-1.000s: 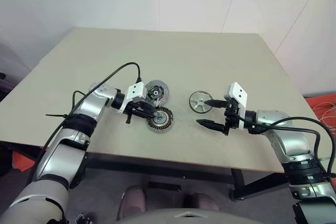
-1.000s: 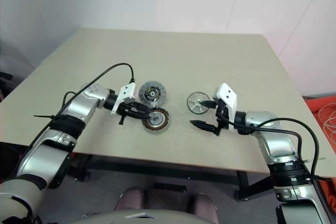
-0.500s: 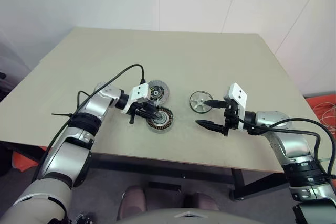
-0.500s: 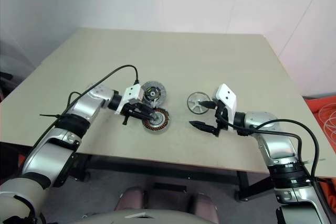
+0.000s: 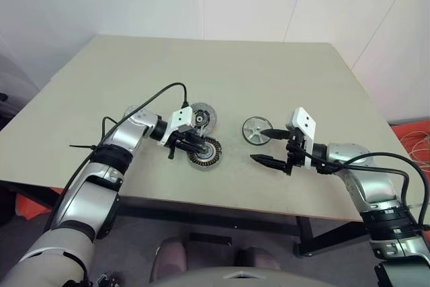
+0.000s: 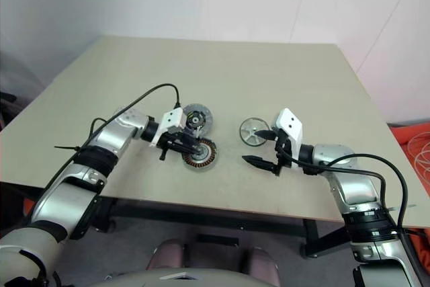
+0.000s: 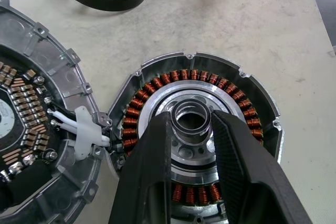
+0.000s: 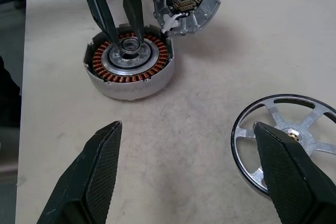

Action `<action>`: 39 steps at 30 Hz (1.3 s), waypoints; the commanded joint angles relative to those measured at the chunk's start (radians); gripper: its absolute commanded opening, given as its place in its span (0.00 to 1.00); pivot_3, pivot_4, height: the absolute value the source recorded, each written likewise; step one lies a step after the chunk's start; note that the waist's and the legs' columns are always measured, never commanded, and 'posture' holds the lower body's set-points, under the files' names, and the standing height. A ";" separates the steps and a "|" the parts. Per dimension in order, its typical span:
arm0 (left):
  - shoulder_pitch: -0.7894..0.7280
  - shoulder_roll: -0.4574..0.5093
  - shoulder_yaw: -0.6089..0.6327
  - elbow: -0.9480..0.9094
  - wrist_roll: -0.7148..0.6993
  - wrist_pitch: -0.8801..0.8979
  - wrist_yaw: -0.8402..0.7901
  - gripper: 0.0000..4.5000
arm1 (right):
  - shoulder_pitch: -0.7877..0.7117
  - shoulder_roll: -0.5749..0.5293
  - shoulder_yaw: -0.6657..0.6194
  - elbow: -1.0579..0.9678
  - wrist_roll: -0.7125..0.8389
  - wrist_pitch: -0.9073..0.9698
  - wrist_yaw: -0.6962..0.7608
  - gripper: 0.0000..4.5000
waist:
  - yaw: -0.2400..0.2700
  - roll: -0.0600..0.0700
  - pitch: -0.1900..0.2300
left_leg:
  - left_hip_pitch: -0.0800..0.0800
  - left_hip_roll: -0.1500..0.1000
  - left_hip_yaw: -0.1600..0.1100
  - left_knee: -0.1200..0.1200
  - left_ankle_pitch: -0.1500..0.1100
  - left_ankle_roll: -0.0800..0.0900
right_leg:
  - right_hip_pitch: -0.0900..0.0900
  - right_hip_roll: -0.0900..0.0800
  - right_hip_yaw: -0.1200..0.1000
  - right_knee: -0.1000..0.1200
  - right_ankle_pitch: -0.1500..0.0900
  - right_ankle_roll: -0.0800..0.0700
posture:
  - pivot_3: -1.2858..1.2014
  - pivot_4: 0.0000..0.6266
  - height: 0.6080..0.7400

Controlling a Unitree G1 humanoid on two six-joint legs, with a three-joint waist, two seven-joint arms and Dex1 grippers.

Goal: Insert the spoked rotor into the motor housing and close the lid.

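Copper-wound dark round motor housing (image 7: 197, 156) sits on the beige desk (image 5: 222, 72), touching the tilted silvery lid (image 7: 39, 129) beside it. Left gripper (image 7: 191, 129): its 2 black fingers (image 7: 152, 182) are clamped on a small metal ring at the housing's pale centre hub. Silvery spoked rotor (image 8: 286, 145) lies flat, well apart. Right gripper (image 8: 186, 166) hovers beside the rotor, fingers (image 8: 97, 166) wide apart, holding nothing.

The spoked rotor (image 8: 287, 142) seems partly hidden behind 1 claw finger (image 8: 294, 174).
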 commanded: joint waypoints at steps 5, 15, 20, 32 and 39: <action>-0.030 0.000 0.006 -0.042 -0.021 0.048 -0.026 0.46 | -0.005 0.000 -0.005 -0.044 0.015 -0.017 -0.004 1.00 | 0.000 0.000 0.000 | 0.000 0.000 0.000 0.000 0.000 0.000 | 0.000 0.000 0.000 0.000 0.000 0.000 | 0.52 0.00 1.00; -0.033 0.029 0.036 -0.168 -0.038 0.107 0.007 1.00 | -0.009 -0.002 -0.002 -0.047 0.017 -0.012 -0.004 1.00 | 0.000 0.000 0.000 | 0.000 0.000 0.000 0.000 0.000 0.000 | 0.000 0.000 0.000 0.000 0.000 0.000 | 0.52 0.00 1.00; -0.019 0.072 0.082 -0.325 -0.090 0.223 0.034 1.00 | -0.025 0.005 0.004 -0.054 0.020 0.008 -0.013 1.00 | -0.003 0.000 0.000 | 0.000 0.000 0.000 0.000 0.000 0.000 | 0.000 0.000 0.000 0.000 0.000 0.000 | 0.52 0.00 1.00; 0.272 0.275 0.282 -0.640 -0.229 0.465 0.198 1.00 | -0.174 0.117 0.110 -0.101 0.025 0.142 -0.080 0.96 | -0.039 0.001 0.000 | 0.001 0.001 0.000 -0.002 0.000 -0.001 | -0.001 0.001 0.000 0.001 0.000 -0.001 | 0.52 0.00 1.00; 0.438 0.279 0.399 -0.677 -0.262 0.479 0.361 1.00 | -0.315 0.216 0.194 0.058 -0.037 0.121 -0.088 0.49 | -0.046 0.001 0.000 | 0.001 0.001 -0.001 -0.001 0.001 -0.002 | -0.001 0.001 0.000 0.001 0.000 -0.001 | 0.52 0.00 1.00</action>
